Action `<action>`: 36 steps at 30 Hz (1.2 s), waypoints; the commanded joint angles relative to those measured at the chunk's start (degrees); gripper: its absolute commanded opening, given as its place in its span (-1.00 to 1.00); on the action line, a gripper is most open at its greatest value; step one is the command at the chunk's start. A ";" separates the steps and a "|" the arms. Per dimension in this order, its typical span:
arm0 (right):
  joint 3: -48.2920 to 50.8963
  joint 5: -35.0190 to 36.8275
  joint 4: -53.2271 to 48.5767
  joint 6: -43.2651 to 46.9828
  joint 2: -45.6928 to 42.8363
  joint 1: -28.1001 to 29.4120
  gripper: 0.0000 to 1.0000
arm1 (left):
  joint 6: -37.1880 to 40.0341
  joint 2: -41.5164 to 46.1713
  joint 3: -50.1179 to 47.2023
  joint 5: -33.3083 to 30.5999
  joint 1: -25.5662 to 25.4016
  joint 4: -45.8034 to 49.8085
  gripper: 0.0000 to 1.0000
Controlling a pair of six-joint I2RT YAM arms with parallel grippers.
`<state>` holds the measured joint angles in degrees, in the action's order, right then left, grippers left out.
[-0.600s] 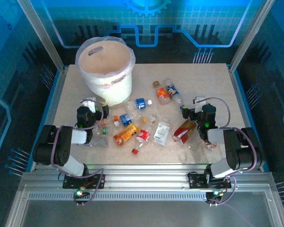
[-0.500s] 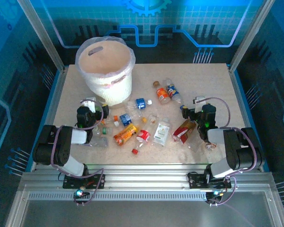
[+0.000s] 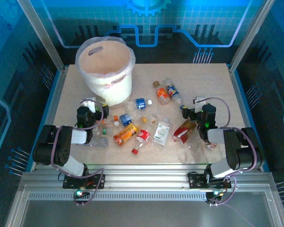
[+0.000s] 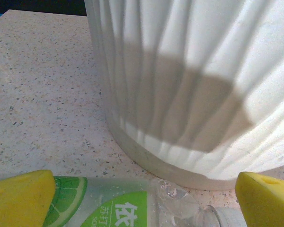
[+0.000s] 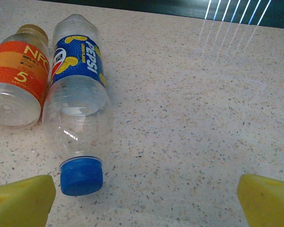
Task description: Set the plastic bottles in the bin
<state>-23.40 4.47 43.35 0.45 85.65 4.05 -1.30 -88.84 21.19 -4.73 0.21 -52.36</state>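
Observation:
The white ribbed bin [image 3: 106, 71] with a bag liner stands at the back left of the table. Several plastic bottles lie scattered mid-table, among them an orange one [image 3: 125, 135] and a red-labelled one [image 3: 183, 130]. My left gripper [image 3: 91, 108] is open just in front of the bin wall [image 4: 194, 85]. A green-labelled clear bottle [image 4: 128, 208] lies crosswise between its yellow fingertips [image 4: 19, 201], not clamped. My right gripper [image 5: 144, 203] is open over bare table. A blue-capped Pepsi bottle [image 5: 78, 104] and an orange-labelled bottle [image 5: 16, 75] lie ahead to its left.
A loose red cap [image 3: 135, 151] lies near the front edge. Blue-labelled bottles [image 3: 139, 104] lie close to the bin's base. Metal frame posts and blue panels wall in the table [image 3: 213, 80]. The back right of the table is bare.

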 commanded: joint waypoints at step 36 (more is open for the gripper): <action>-5.66 0.44 -11.10 -2.16 -4.18 -1.80 0.99 | -2.03 17.91 -4.99 -7.86 -0.12 3.40 0.98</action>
<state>-27.05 4.10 36.42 -0.32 84.05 3.29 -1.80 -75.26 16.93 -9.91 0.21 -51.07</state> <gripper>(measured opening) 0.997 0.990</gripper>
